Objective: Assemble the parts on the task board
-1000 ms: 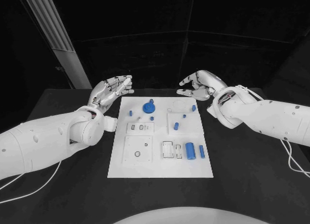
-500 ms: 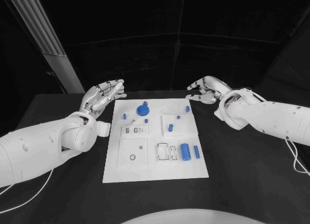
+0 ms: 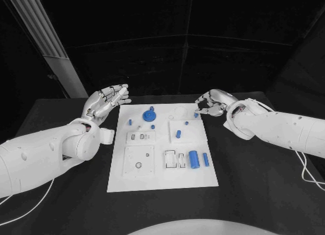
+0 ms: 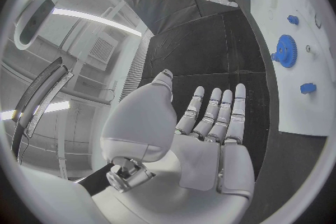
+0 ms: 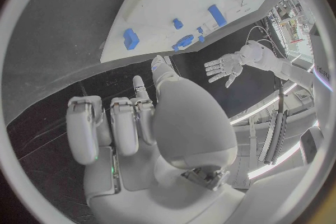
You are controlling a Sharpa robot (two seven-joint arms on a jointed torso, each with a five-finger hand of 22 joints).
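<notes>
1. Since the frame half a second earlier, the right hand (image 3: 211,103) has come down toward the far right corner of the task board (image 3: 162,182); the left hand (image 3: 104,102) has hardly shifted.
2. The left hand is spread flat and holds nothing, off the board's far left corner. The right hand's fingers are curled inward; nothing appears to be between them, though the view is poor.
3. The board lies mid-worktop (image 3: 261,196). On it are the blue parts: a gear (image 3: 148,116) at the far end, a cylinder (image 3: 194,159) near the right edge, and small pegs between.
4. Judged by look, the parts are light, rigid and smooth, so likely slippery. The cylinder is best pinched across its sides, the gear by its rim.
5. No legible writing or brand marks.
</notes>
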